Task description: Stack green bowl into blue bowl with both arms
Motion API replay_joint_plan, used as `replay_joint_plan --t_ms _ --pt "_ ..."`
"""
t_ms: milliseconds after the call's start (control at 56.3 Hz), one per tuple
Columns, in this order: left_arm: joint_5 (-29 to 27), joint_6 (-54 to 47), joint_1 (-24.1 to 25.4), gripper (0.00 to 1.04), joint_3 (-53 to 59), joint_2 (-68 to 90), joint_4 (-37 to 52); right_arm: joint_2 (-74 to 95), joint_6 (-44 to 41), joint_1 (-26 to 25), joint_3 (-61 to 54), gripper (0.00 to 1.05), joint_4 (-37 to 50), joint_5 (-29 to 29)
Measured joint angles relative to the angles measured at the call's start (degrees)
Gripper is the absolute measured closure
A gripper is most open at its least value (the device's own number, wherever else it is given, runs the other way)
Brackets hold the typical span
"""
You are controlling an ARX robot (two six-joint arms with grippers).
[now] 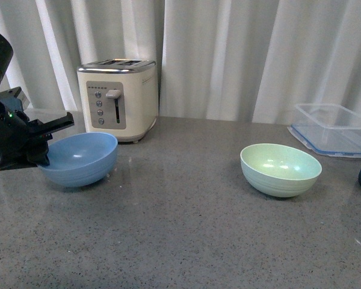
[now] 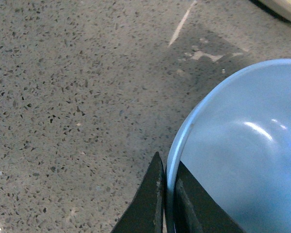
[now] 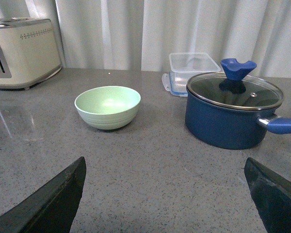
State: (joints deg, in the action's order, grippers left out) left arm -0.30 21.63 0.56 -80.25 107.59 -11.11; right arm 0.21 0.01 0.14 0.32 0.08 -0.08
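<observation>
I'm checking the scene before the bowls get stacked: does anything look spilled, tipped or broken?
Nothing stands out. The green bowl sits upright and empty on the counter. The blue bowl is upright too, its rim pinched by the left gripper. No spills or cracks show.

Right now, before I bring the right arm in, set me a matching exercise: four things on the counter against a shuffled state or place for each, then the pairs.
Things:
1. blue bowl
2. green bowl
3. blue pot
4. toaster

States or places:
A. glass lid on
B. rim pinched by the left gripper
C. back left, by the curtain
D. empty, upright, nothing touching it

Pairs: 1-B, 2-D, 3-A, 4-C
</observation>
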Motion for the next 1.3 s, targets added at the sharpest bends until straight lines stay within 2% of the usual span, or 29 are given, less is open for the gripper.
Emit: replay_joint_plan --t_ms 160,426,622,835,1297 --pt "-0.17 0.15 -2.89 1.01 0.02 -2.99 -0.02 0.00 0.00 0.00 0.00 0.10 0.00 0.00" --pt "-1.44 0.04 -12.55 1.01 -3.58 -3.30 -0.35 0.00 0.00 0.00 0.00 0.10 0.00 0.00" --pt "-2.86 -0.09 -16.87 1.01 -8.02 -0.37 -1.31 0.00 0.00 0.00 0.00 0.10 0.00 0.00" --pt "-3.13 -0.13 -18.97 1.01 -9.94 3.98 -2.05 0.00 0.00 0.00 0.00 0.10 0.00 0.00" --pt "-4.15 -0.13 -20.20 1.01 -14.88 10.64 -3.63 0.00 0.00 0.00 0.00 0.10 0.00 0.00"
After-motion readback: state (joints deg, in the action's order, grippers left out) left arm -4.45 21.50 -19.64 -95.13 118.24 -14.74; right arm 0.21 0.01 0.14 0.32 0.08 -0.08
